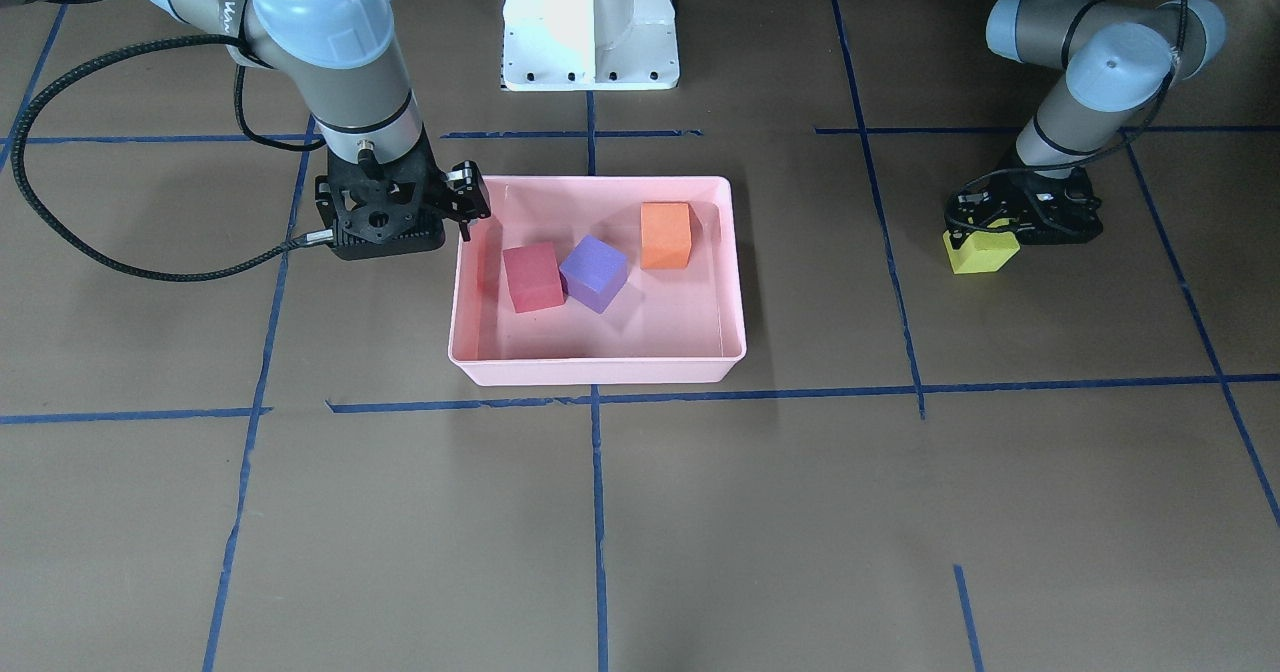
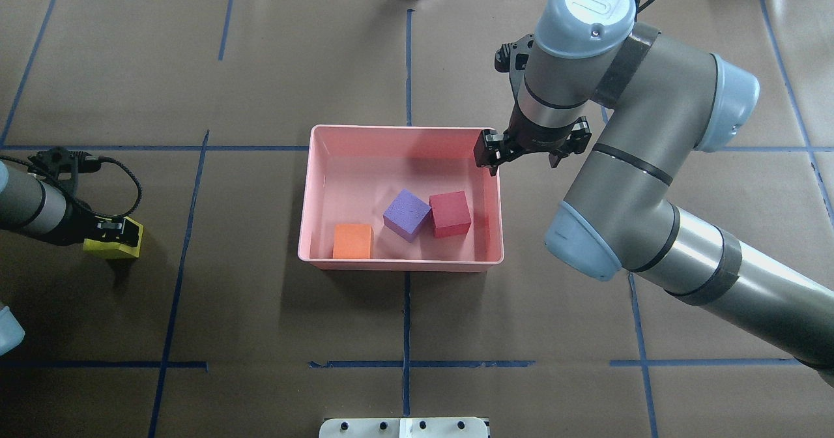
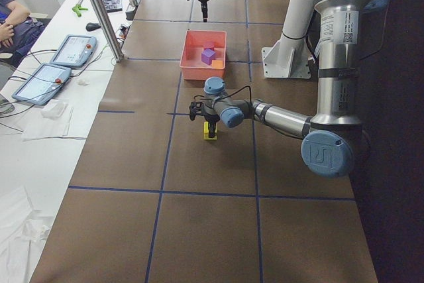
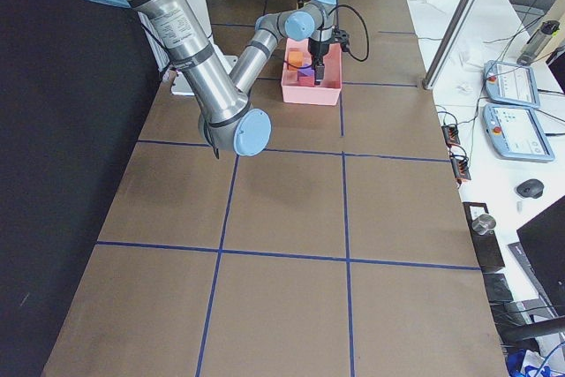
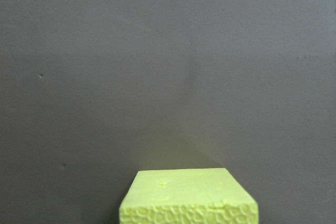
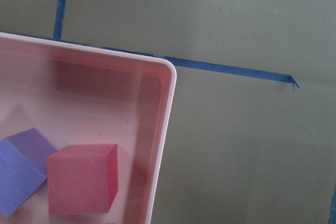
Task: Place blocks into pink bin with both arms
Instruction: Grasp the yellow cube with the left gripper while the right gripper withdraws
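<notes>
The right arm and left arm are grey tubes with pale-blue, logo-stamped joint caps and black braided cables.

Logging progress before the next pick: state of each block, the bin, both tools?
pink bin: upright, holds three blocks
red block: in the bin
purple block: in the bin, beside red block
orange block: in the bin, apart
yellow-green block: on the table, outside the bin
left tool: at yellow-green block, grip unclear
right tool: above bin corner, holds nothing, opening unclear
</notes>
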